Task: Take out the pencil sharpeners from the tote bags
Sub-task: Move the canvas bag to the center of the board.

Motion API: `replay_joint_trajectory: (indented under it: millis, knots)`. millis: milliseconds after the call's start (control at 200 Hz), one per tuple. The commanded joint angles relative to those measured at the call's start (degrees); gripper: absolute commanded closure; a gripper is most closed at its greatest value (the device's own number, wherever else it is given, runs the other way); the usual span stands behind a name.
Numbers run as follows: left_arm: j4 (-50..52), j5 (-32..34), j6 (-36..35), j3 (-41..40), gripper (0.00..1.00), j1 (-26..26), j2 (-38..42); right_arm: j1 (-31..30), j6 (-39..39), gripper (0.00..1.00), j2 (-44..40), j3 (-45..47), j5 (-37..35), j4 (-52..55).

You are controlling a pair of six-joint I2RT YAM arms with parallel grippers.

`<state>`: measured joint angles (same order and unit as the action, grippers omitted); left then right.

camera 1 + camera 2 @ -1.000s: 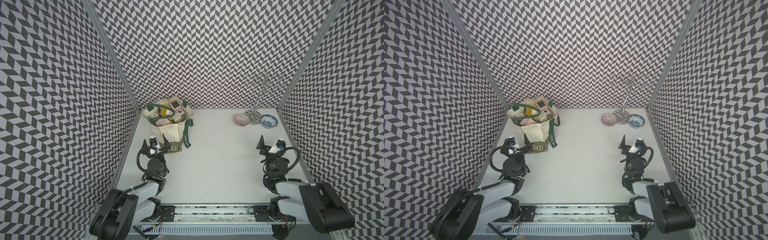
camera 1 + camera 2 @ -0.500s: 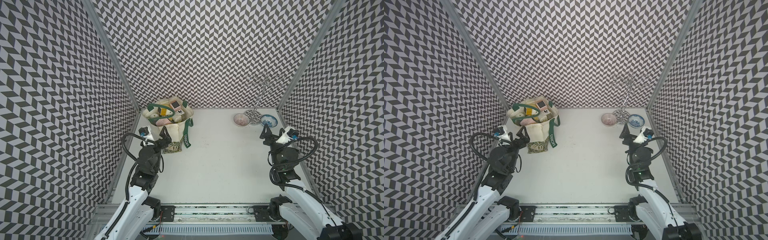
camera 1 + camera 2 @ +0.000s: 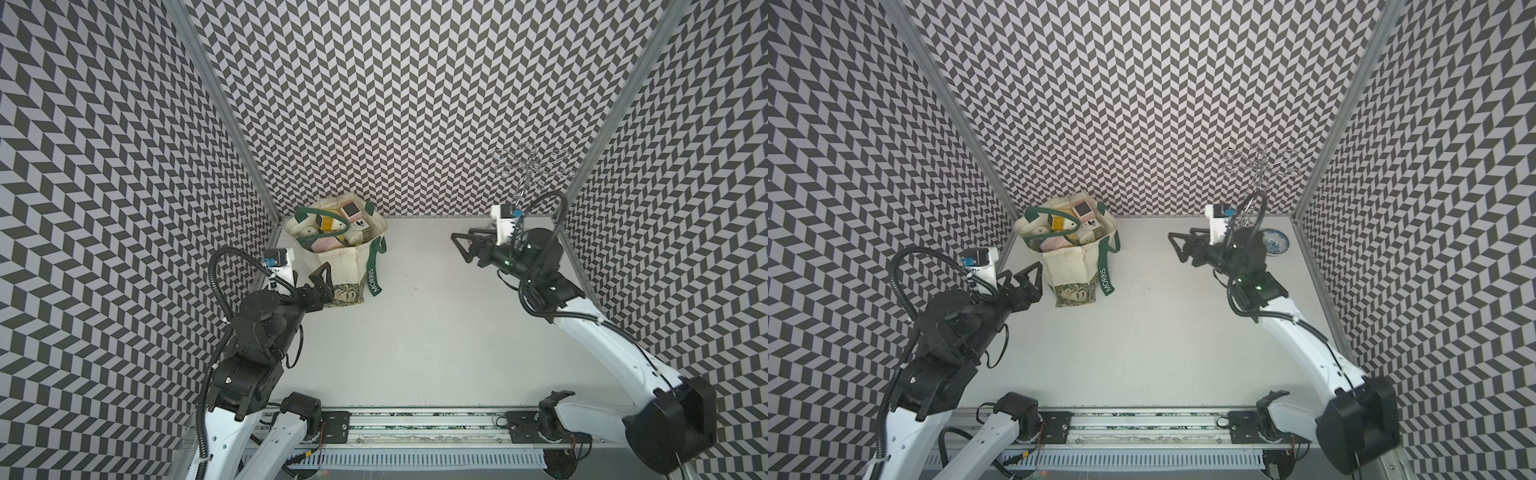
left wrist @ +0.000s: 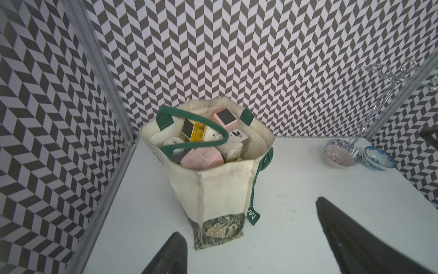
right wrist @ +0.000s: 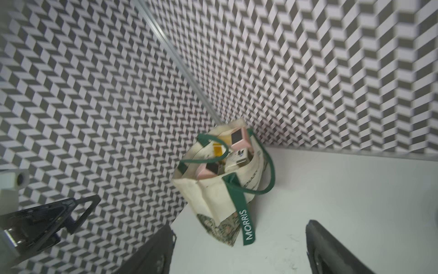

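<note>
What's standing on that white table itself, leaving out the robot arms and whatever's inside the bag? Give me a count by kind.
Tote bag: 1
Bowls: 2, a pink bowl and a blue bowl
Wire stand: 1
Total: 4

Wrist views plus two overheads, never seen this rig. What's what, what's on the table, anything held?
Two robot arms are mounted at the near edge of the table, each ending in a two-fingered pincer. Both top views come from one overhead stereo camera, so they look nearly alike. Each wrist view comes from a camera on an arm, looking out between its dark fingers. On the white surface: a cream tote bag in the far corner, full of pastel pencil sharpeners, and across from it two small bowls by a wire stand. The left pincer is close to the bag, the right pincer hangs in the air further off. Both are open and hold nothing.
</note>
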<state>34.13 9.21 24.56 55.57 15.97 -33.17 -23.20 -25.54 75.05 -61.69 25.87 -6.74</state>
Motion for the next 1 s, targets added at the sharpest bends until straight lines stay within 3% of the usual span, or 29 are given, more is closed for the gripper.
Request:
replay_joint_trajectory:
  millis: [0,240,491,691,996]
  knots:
    - [6.64,3.15,-1.79,2.15,0.10,-0.41,2.23,-2.99,-1.67,0.23,8.63,-7.84,3.54,4.81]
    - [7.09,1.83,-3.31,0.78,0.10,-0.41,3.42,-7.58,-1.88,0.21,31.68,-32.28,4.94,13.48]
    - [7.09,1.47,-3.89,0.07,0.09,-0.36,4.07,-8.17,-2.81,0.23,52.03,-57.27,2.67,24.51]
    - [6.56,1.23,-3.57,-0.69,0.09,-0.33,4.77,-8.20,-4.04,0.27,60.09,-67.10,2.43,26.61]
    - [6.65,1.42,-3.23,-0.81,0.09,-0.34,5.04,-8.53,-7.82,0.44,64.39,-69.70,5.55,24.26]
